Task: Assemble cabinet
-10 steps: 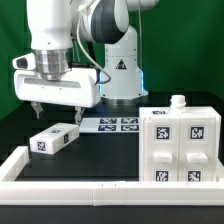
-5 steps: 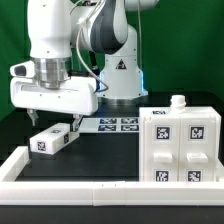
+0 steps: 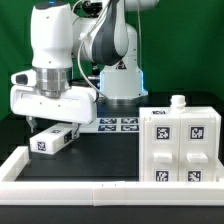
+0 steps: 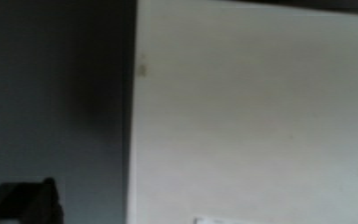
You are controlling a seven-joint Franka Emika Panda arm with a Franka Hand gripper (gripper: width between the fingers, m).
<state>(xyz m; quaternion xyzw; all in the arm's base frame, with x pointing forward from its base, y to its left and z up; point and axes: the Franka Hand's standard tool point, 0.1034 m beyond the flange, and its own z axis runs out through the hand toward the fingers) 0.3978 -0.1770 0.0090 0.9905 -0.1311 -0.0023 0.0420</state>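
Note:
The cabinet's large white shell (image 3: pixel 181 146) stands at the exterior view's right, with several tagged faces and a small knob (image 3: pixel 178 101) on top. A smaller white box part (image 3: pixel 54 140) with a tag on its end lies on the black table at the exterior view's left. My gripper (image 3: pixel 55 126) is open and low over this box part, its fingers at either side of the far end. In the wrist view the part's white face (image 4: pixel 247 110) fills most of the frame, with one dark finger (image 4: pixel 23 200) beside it.
The marker board (image 3: pixel 116 124) lies flat at the back middle, by the robot's base (image 3: pixel 120 75). A low white border frame (image 3: pixel 70 179) runs along the front and left of the table.
My gripper has come down from above the table onto the small box part, and moved slightly to the exterior view's left. The box part and the cabinet shell have not moved.

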